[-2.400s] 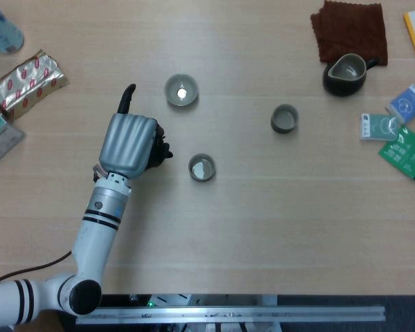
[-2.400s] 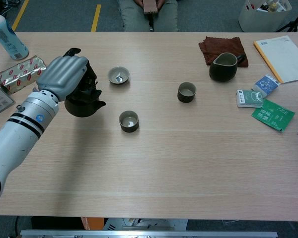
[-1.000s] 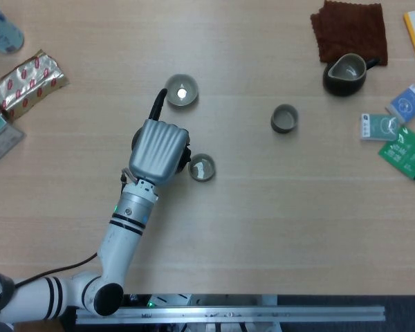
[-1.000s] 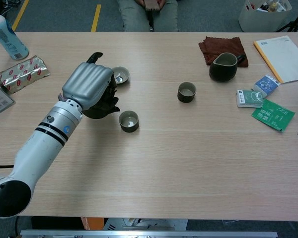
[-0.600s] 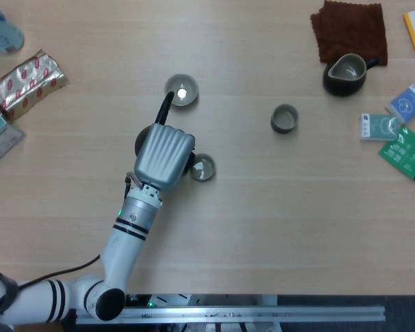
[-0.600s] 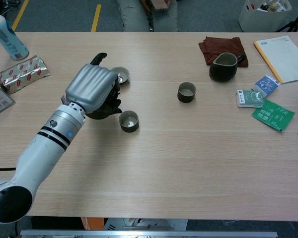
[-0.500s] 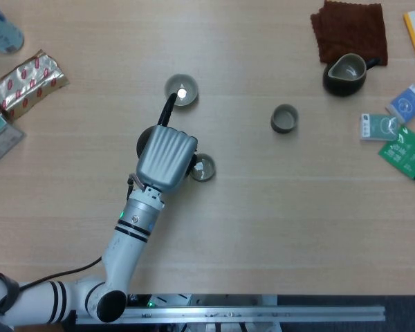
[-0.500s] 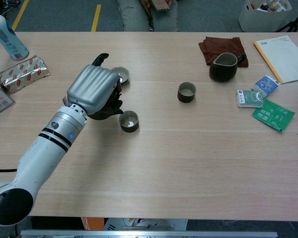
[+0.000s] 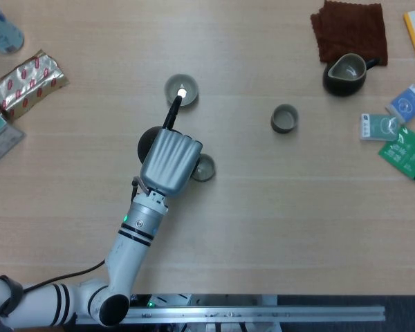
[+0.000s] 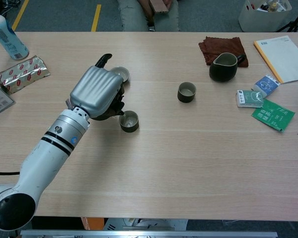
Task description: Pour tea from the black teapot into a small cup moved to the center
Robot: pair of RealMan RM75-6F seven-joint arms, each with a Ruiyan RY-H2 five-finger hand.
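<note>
Desk (image 9: 263,228) carries all items. Left robot hand (image 9: 169,162) grips the black teapot (image 9: 151,138), held just left of the central small cup (image 9: 204,167), teapot mostly hidden under the hand. 2 more cups: one (image 9: 181,90) behind the central cup, one (image 9: 284,118) well to its right.

Matt pale wood table (image 9: 277,207), smooth grey metallic robot hand (image 9: 169,162), crinkled shiny foil packet (image 9: 28,78)
</note>
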